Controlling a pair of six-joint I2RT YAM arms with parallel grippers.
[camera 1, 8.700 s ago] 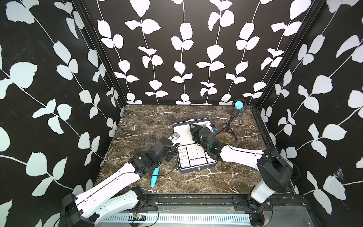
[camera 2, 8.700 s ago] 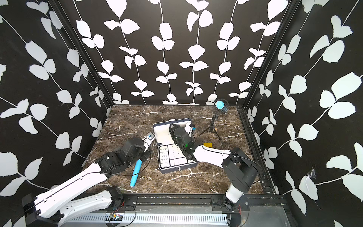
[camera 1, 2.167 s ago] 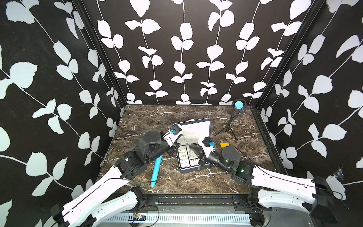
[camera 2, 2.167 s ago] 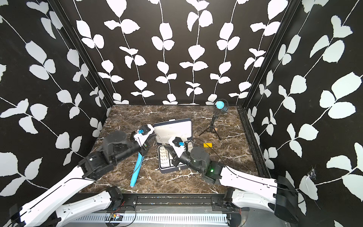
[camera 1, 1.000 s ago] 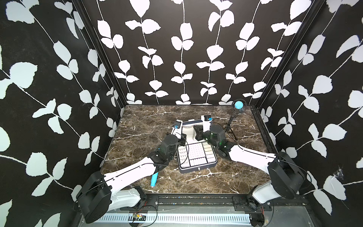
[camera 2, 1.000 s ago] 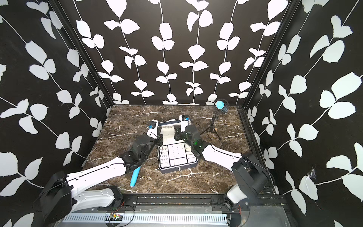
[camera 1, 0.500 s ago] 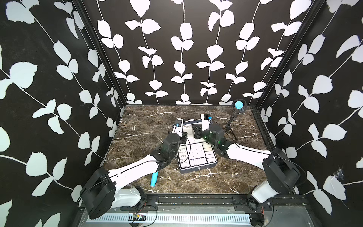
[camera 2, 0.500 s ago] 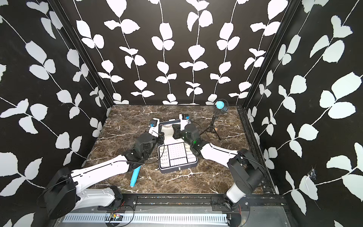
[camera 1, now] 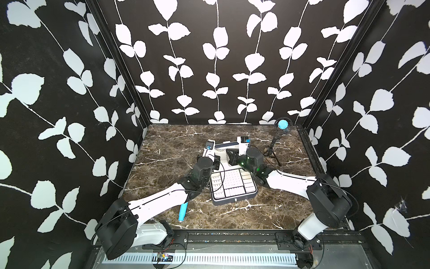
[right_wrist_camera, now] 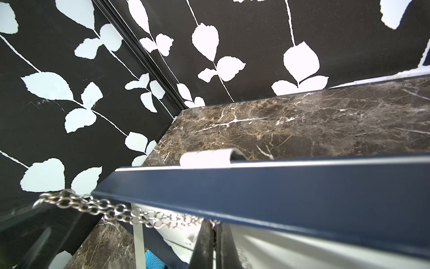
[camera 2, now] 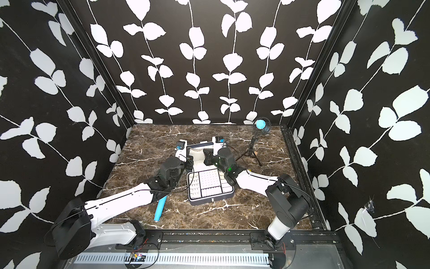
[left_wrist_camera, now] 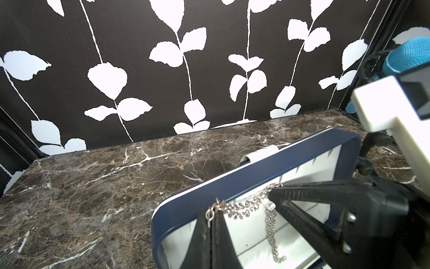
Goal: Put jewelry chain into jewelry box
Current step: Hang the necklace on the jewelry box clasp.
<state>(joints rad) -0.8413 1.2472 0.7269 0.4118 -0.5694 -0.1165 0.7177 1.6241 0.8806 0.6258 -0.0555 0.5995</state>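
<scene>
Since two seconds back, both my arms have swung in over the far side of the jewelry box. In a top view I see the jewelry chain strung across its open lid. Left wrist view: the left gripper pinches one end tight. Right wrist view: the right gripper is clamped on the other.

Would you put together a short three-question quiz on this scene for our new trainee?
1. True or false: the jewelry box has its lid closed.
2. What grips the jewelry chain: A) the left gripper only, B) the right gripper only, C) both?
3. Fill in: the blue tube lies close to the ___ arm.
Key: 1 false; 2 C; 3 left.
</scene>
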